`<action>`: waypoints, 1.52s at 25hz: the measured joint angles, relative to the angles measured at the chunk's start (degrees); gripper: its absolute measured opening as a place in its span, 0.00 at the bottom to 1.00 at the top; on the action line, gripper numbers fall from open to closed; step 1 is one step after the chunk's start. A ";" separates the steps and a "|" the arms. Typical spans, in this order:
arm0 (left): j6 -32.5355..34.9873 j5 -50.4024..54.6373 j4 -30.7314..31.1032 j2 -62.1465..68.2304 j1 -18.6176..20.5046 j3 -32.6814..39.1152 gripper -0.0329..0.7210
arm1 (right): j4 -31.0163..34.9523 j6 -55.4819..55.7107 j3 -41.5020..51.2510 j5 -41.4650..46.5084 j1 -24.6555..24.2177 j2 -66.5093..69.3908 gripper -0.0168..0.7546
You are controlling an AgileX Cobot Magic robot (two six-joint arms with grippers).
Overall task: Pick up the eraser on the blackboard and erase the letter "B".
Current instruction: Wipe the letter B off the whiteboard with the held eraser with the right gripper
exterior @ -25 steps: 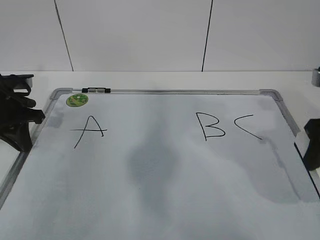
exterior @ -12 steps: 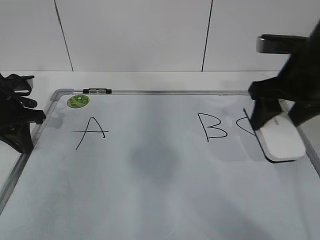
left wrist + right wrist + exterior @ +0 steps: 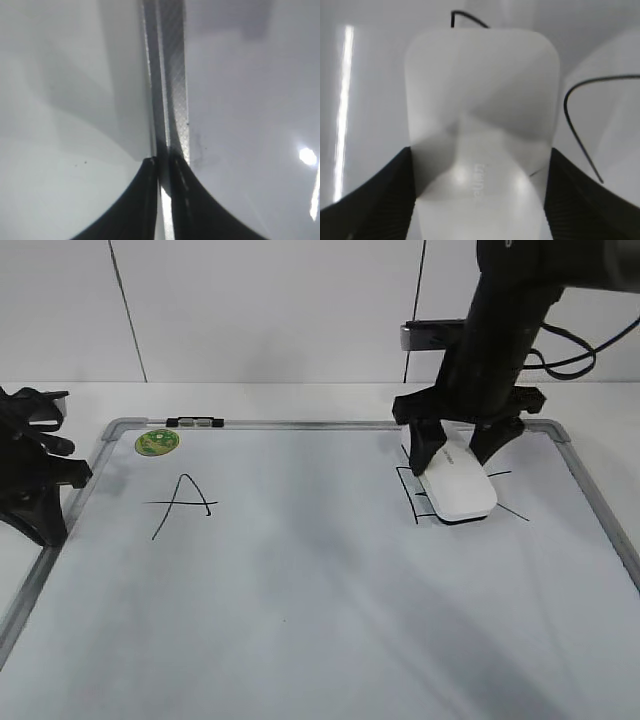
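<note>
The blackboard (image 3: 300, 600) is a white board in a silver frame lying flat. My right gripper (image 3: 456, 454) is shut on the white eraser (image 3: 455, 488), which is held above the board over the right part of the letter "B" (image 3: 410, 496). Only the B's left stroke and short bars show. In the right wrist view the eraser (image 3: 480, 95) fills the middle between my right gripper's fingers (image 3: 480, 197), with black letter strokes beside it. My left gripper (image 3: 45, 480) is shut and empty at the board's left edge. In the left wrist view my left gripper (image 3: 164, 165) is over the frame (image 3: 172, 90).
A black "A" (image 3: 180, 505) is at the left and part of the "C" (image 3: 512, 510) shows right of the eraser. A small green round magnet (image 3: 156, 442) sits at the top left corner. A dark clip (image 3: 193, 422) is on the top frame.
My right arm came in from the right edge holding the eraser, then moved left from over the "C" to over the "B". The left arm has not moved.
</note>
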 joint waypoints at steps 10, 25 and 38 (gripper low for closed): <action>0.00 0.08 -0.09 0.07 0.08 0.00 0.10 | -0.38 0.00 -9.00 1.04 0.00 10.23 0.71; 0.00 1.15 0.17 0.07 0.12 0.00 0.10 | -0.27 0.00 -9.57 1.03 9.60 10.75 0.71; -0.10 1.36 0.01 0.07 0.12 0.00 0.10 | 3.41 1.64 -9.67 0.66 0.69 10.88 0.71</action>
